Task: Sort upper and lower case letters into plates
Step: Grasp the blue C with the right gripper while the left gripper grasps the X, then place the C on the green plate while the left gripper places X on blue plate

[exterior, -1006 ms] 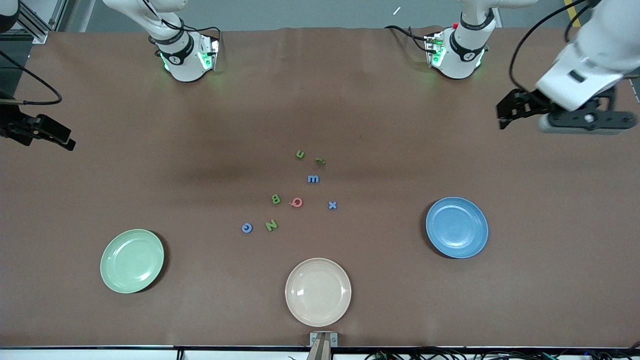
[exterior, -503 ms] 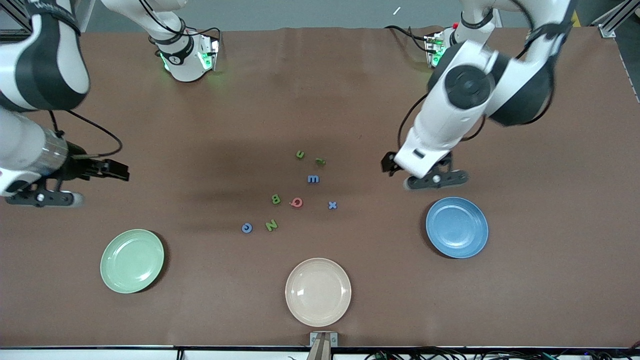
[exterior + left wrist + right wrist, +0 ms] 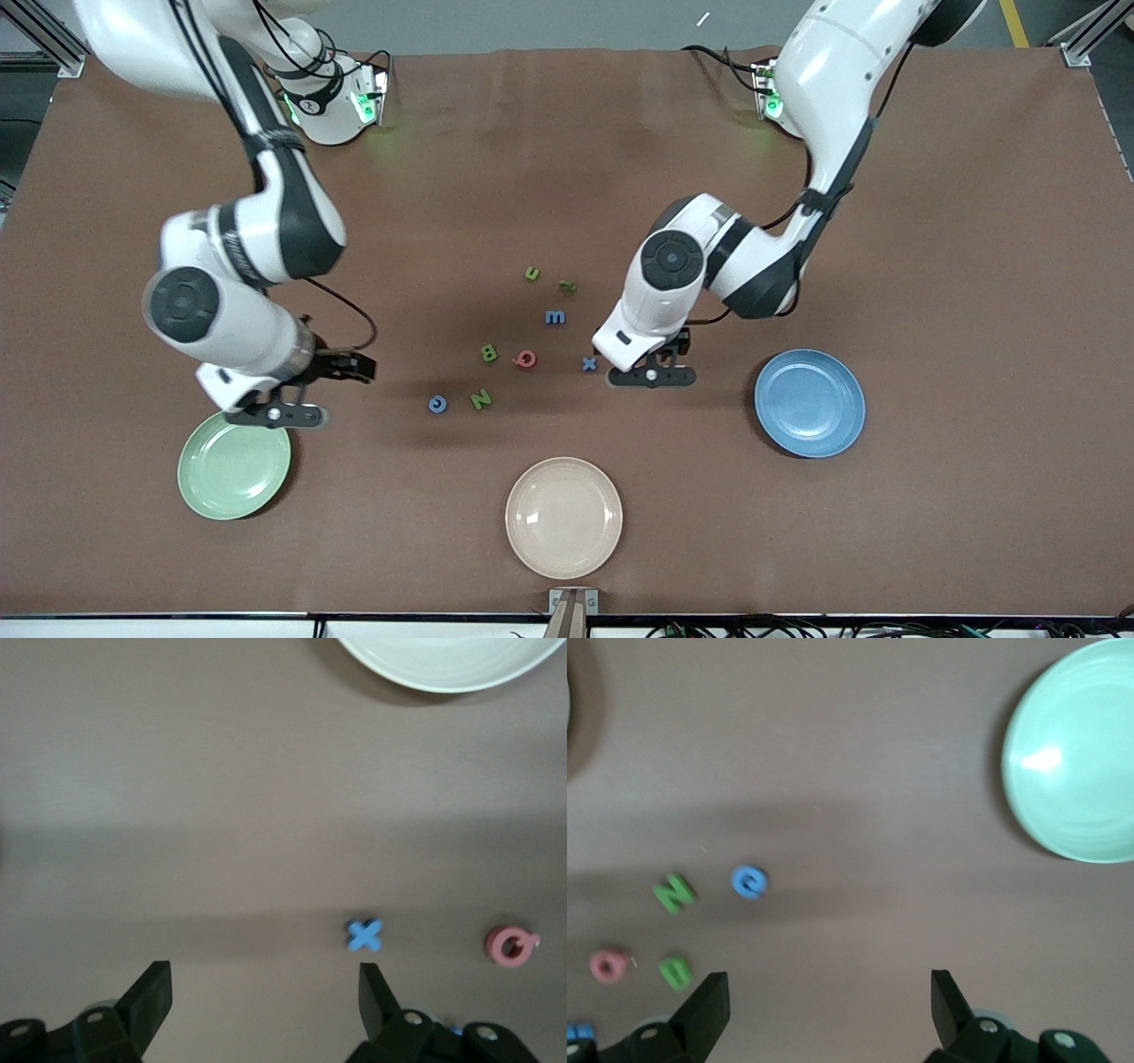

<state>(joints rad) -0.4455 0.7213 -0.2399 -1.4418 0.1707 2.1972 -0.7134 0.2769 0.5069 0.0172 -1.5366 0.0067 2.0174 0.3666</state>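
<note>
Both arms swung inward: left claw spread beside blue x, right claw spread near green plate.

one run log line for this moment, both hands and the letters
left hand: open, over table beside blue x | right hand: open, near green plate | letters: all on table | plates: no letters in them

The brown worktop carries three plates (mint green, cream, blue) and eight small letters scattered near its middle.
</note>
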